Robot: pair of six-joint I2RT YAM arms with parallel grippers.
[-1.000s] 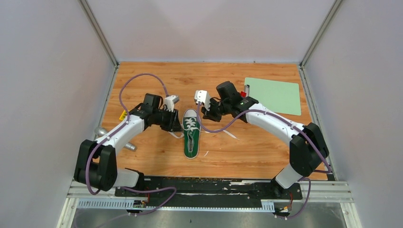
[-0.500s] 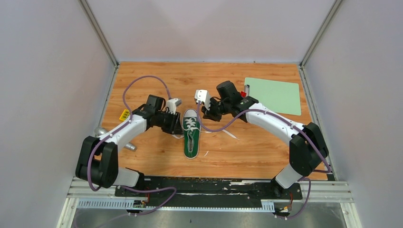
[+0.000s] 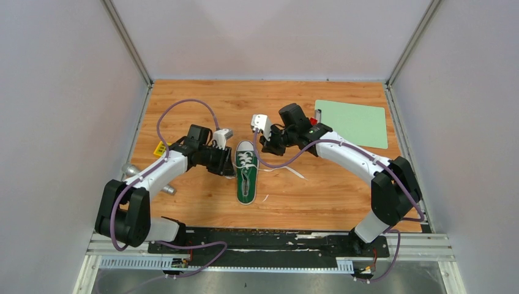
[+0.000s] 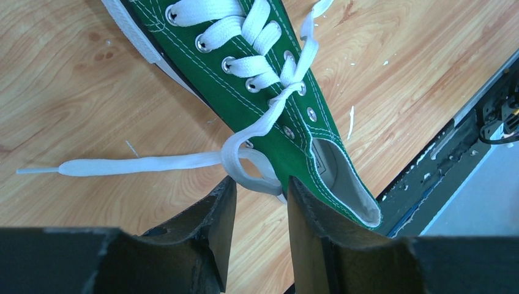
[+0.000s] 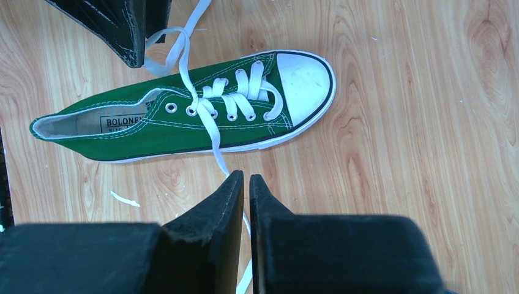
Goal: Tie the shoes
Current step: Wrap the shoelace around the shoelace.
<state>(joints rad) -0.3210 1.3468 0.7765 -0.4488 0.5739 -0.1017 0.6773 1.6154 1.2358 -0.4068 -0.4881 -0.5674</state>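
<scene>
Forming the first loop appears to be the step in hand: the sneaker (image 3: pixel 246 171) lies mid-tabletop (image 3: pixel 318 196), toe far, its laces (image 4: pixel 245 55) crossed once with no bow made. The left jaws stand partly apart just left of it, with a lace loop (image 4: pixel 231 147) lying between them, unpinched. The right jaws are all but closed over the right lace end (image 5: pixel 211 131); whether they pinch it cannot be told. The next move calls for closing on that loop. No container is in view.

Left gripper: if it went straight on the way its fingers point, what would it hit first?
The lace loop, lying just off the open tips of the left gripper. The shoe sits right behind it. Height above the loop is hard to judge.
</scene>
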